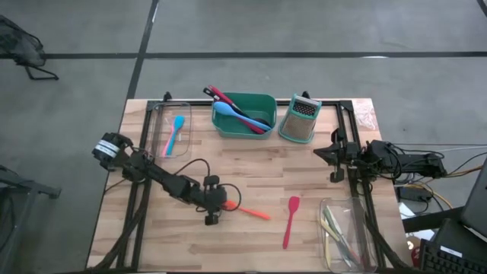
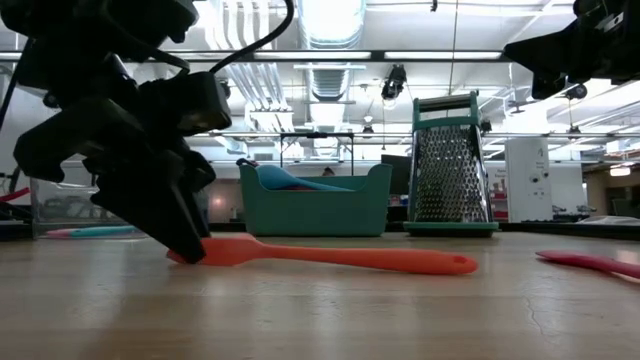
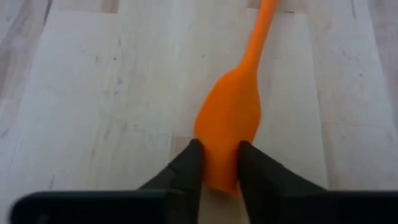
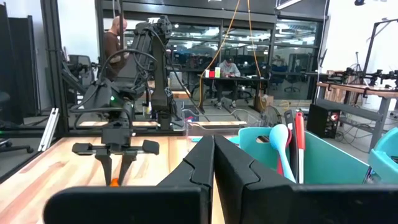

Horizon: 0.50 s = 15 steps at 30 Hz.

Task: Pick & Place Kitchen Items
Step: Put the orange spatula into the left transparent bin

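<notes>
Down on the table (image 1: 251, 167) front, the left gripper (image 3: 218, 168) pinches the orange spatula (image 3: 231, 118) by its blade, handle running straight away toward the right arm, whose pressed-together gripper (image 4: 213, 158) waits well apart

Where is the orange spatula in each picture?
High view: the orange spatula lies near the table's front, beside the left gripper.
Low view: it stretches across the middle, its blade end at the gripper.
Left wrist view: its blade sits between the two dark fingers.
Right wrist view: only an orange speck shows below the far gripper.
Shared landmark: the teal tub.
</notes>
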Tool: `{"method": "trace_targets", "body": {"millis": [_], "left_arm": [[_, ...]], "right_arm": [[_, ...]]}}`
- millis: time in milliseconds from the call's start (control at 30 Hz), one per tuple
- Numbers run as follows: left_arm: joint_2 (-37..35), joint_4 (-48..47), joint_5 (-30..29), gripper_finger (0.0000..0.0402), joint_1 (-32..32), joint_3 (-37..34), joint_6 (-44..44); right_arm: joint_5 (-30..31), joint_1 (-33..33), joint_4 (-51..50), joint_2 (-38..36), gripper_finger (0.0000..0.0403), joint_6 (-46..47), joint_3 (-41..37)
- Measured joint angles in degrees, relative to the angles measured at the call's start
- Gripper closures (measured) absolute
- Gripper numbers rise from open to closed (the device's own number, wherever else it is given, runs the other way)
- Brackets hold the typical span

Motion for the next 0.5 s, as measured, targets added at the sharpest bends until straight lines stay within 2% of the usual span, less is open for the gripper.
{"method": "trace_targets", "body": {"millis": [167, 367, 500], "left_arm": [[-0.4, 1.6, 1.8, 0.0370, -0.1, -0.2, 2.0], [-4.7, 2.5, 1.4, 0.0370, -1.0, -0.3, 4.6], [-10.5, -2.1, 0.3, 0.0370, -1.3, -0.2, 5.3]], "right_arm": [[0.0, 0.0, 0.0, 0.0, 0.0394, 0.0, 0.0], [0.0, 0.0, 0.0, 0.0, 0.0394, 0.0, 0.0], [0.0, 0.0, 0.0, 0.0, 0.0394, 0.0, 0.0]]}}
